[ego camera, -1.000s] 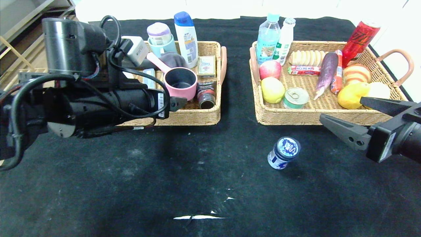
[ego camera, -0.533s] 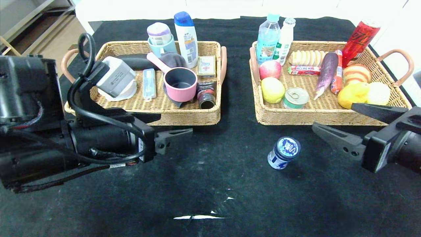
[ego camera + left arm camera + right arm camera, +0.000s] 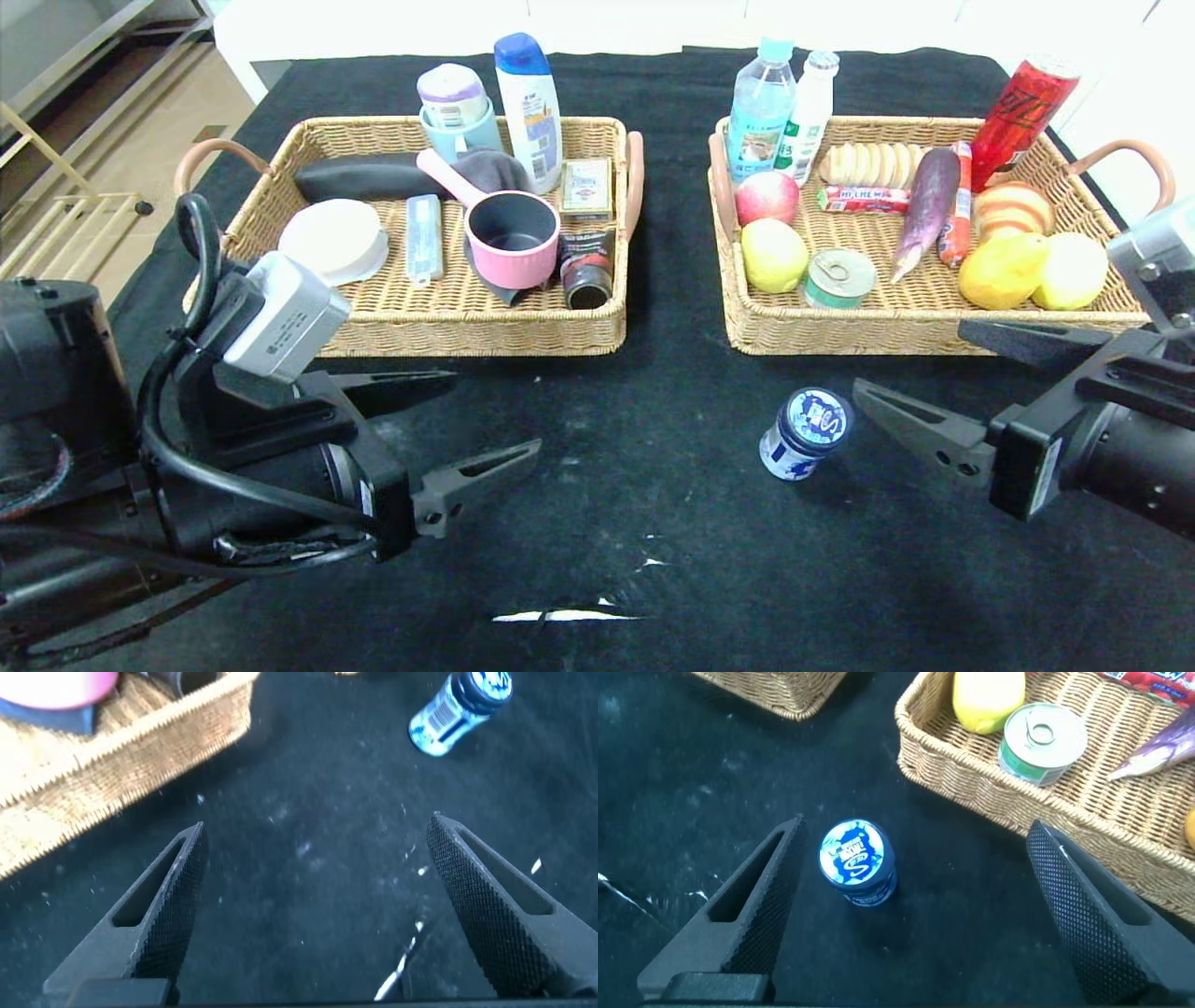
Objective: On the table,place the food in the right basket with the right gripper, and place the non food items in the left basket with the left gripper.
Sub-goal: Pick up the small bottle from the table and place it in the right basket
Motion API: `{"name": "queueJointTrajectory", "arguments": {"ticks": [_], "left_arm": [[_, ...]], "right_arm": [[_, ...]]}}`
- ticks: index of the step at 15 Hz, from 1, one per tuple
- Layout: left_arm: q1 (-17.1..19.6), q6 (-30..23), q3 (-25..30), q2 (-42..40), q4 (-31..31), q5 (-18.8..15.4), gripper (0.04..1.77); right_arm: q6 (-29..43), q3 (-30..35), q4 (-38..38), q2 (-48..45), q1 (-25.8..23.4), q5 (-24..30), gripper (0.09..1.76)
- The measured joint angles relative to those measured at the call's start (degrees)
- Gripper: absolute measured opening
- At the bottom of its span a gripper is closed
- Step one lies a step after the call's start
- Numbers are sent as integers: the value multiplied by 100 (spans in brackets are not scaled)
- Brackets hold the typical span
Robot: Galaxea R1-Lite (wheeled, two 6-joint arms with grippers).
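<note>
The small dark blue jar (image 3: pixel 805 433) stands upright on the black table (image 3: pixel 597 560), in front of the right basket (image 3: pixel 934 329). My right gripper (image 3: pixel 910 357) is open and empty, just right of the jar. In the right wrist view the jar (image 3: pixel 857 861) shows between the open jaws (image 3: pixel 917 823), close to one finger. The green tin (image 3: pixel 839 277) lies in the right basket. The pink saucepan (image 3: pixel 512 238), grey case (image 3: pixel 424 238) and dark cloth (image 3: pixel 495 170) lie in the left basket (image 3: pixel 485 333). My left gripper (image 3: pixel 490 413) is open and empty over bare table.
The right basket also holds fruit, bottles, a red can and snacks. The left basket also holds a shampoo bottle, cups, a white bowl and a small box. A white scuff mark (image 3: pixel 565 615) lies near the table's front. A shelf stands at the far left.
My left arm has pulled back from over the left basket toward the front left. My right gripper has moved left and down, closer to the blue jar.
</note>
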Motion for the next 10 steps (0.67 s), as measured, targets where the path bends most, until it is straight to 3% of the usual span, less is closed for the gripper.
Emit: {"name": "queueJointTrajectory", "arguments": {"ticks": [5, 8, 10], "left_arm": [[-6, 11, 77, -21, -10, -2, 170], [-6, 17, 80, -24, -9, 5, 170], [-6, 22, 83, -40, -9, 11, 170]], "right_arm": [[39, 44, -6, 61, 306, -260, 171], [328, 5, -66, 207, 770, -911, 171], [755, -191, -52, 424, 1123, -1669, 171]]}}
